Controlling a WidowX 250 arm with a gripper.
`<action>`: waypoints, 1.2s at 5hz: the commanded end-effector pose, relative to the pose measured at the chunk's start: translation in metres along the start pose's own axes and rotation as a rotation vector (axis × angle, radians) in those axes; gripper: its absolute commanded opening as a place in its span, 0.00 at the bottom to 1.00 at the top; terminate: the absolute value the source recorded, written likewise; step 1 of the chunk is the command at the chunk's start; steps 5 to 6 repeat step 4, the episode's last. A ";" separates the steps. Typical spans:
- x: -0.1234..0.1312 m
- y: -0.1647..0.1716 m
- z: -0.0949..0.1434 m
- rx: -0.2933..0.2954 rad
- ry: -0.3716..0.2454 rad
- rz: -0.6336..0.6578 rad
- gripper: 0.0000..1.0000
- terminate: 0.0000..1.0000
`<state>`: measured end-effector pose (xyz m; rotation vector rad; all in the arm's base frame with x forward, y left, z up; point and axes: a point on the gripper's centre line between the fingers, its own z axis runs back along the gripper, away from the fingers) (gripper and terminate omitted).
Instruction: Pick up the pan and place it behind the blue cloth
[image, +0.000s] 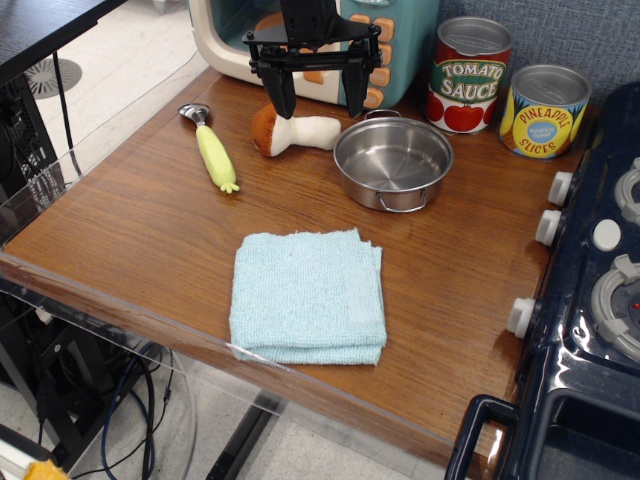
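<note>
Brown wooden counter (140, 235); carries blue cloth (307, 296) near front, pan (393, 164) behind, yellow-handled scoop (210, 146), toy mushroom (294, 131), two tin cans (470, 74).

On your wooden table (140, 240), a yellow-handled scoop (212, 150) lies at ten o'clock, with a toy mushroom (292, 131) on its side just to the right of it, toward eleven. At twelve you have a teal and cream toy appliance (400, 40), and at one o'clock a tomato sauce can (469, 75) stands just beside a pineapple slices can (543, 111). A dark blue toy stove (590, 330) with white knobs fills your three o'clock edge.
</note>
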<state>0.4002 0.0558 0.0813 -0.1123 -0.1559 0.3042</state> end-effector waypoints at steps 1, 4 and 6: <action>0.003 0.004 0.029 -0.009 -0.070 -0.007 1.00 0.00; 0.003 0.004 0.029 -0.009 -0.070 -0.007 1.00 1.00; 0.003 0.004 0.029 -0.009 -0.070 -0.007 1.00 1.00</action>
